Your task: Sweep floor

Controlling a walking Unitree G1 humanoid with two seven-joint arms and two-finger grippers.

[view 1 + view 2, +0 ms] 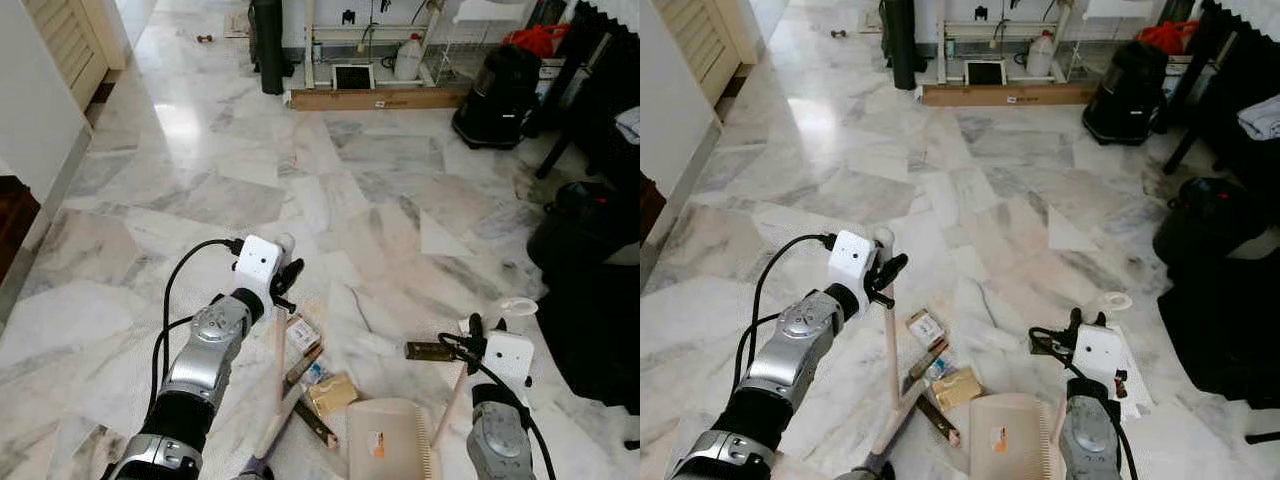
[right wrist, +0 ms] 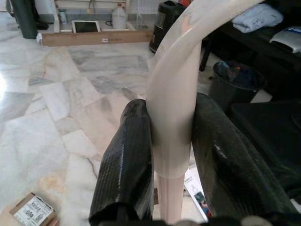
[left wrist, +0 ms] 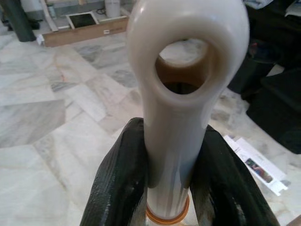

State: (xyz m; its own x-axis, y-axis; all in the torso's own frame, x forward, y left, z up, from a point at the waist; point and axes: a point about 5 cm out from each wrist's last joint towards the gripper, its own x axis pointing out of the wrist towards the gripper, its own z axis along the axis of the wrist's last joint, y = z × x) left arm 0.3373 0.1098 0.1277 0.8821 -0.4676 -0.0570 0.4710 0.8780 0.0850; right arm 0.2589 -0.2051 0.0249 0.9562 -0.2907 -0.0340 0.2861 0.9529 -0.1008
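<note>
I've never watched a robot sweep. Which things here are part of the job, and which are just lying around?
For the job:
broom, in the left gripper
dustpan, its handle in the right gripper
litter on the floor: small box, yellow packet

Lying about:
black bins
white jug
leaflet

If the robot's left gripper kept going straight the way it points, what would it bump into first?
Probably nothing soon. The left gripper, shut on the broom handle, points across open marble floor toward the long cardboard box by the far wall; that looks first in line, though depth is hard to judge.
</note>
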